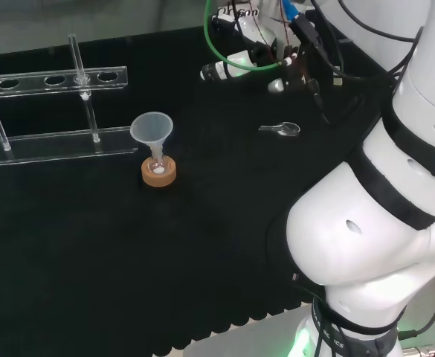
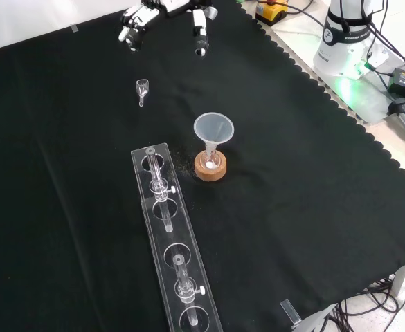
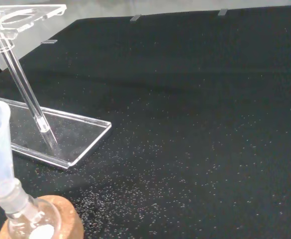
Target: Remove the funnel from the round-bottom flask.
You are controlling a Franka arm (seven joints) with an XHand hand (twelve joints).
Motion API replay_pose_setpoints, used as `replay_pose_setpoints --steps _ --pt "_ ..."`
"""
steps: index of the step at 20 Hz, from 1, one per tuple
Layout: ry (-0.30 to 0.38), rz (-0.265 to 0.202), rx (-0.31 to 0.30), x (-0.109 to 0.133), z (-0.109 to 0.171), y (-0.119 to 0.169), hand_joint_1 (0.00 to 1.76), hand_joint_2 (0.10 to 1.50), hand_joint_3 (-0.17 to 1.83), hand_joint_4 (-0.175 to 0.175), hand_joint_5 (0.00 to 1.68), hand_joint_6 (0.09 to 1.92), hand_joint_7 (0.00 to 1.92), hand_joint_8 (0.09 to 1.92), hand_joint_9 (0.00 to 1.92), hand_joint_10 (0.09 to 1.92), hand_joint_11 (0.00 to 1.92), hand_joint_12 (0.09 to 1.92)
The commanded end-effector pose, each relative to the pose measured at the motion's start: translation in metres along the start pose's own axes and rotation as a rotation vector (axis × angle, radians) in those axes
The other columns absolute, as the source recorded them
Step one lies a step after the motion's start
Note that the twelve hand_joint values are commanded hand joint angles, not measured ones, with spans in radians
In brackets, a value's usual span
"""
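Front view, funnel (image 2: 214,130) upright in flask (image 2: 210,160) on cork ring (image 2: 210,168) mid-cloth, beside clear rack (image 2: 173,249), hand (image 2: 164,15) at top edge, well apart, fingers relaxed, holding nothing, small scoop (image 2: 142,88) between.

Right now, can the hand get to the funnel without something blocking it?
Probably yes. The hand is off at the cloth's edge, and the funnel stands free in the flask. Only a small scoop lies off to the side.
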State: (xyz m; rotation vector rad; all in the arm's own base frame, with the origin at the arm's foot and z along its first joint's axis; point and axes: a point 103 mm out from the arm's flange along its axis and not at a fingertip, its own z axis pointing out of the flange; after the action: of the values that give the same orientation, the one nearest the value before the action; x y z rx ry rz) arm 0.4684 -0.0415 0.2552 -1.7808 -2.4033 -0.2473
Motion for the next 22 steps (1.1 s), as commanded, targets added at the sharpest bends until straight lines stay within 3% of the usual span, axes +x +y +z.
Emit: replay_pose_setpoints --steps 1,5,9,13,22 --pt "0.015 0.021 0.011 0.031 0.000 0.009 0.36 0.65 0.01 -0.113 0.15 0.09 0.00 0.37 0.27 0.09 0.03 1.60" --pt "-0.012 0.007 0.009 0.040 0.001 0.010 0.36 0.66 0.01 -0.113 0.15 0.09 0.00 0.36 0.28 0.09 0.03 1.60" --pt "-0.083 -0.028 0.031 0.057 0.012 0.014 0.36 0.66 0.01 -0.113 0.15 0.09 0.00 0.36 0.28 0.09 0.03 1.60" --pt "-0.163 -0.057 0.090 0.078 0.029 0.020 0.36 0.66 0.01 -0.109 0.15 0.09 0.00 0.33 0.28 0.09 0.04 1.60" --pt "-0.218 -0.080 0.261 0.104 0.079 0.029 0.32 0.67 0.01 -0.092 0.10 0.09 0.00 0.10 0.19 0.09 0.00 1.59"
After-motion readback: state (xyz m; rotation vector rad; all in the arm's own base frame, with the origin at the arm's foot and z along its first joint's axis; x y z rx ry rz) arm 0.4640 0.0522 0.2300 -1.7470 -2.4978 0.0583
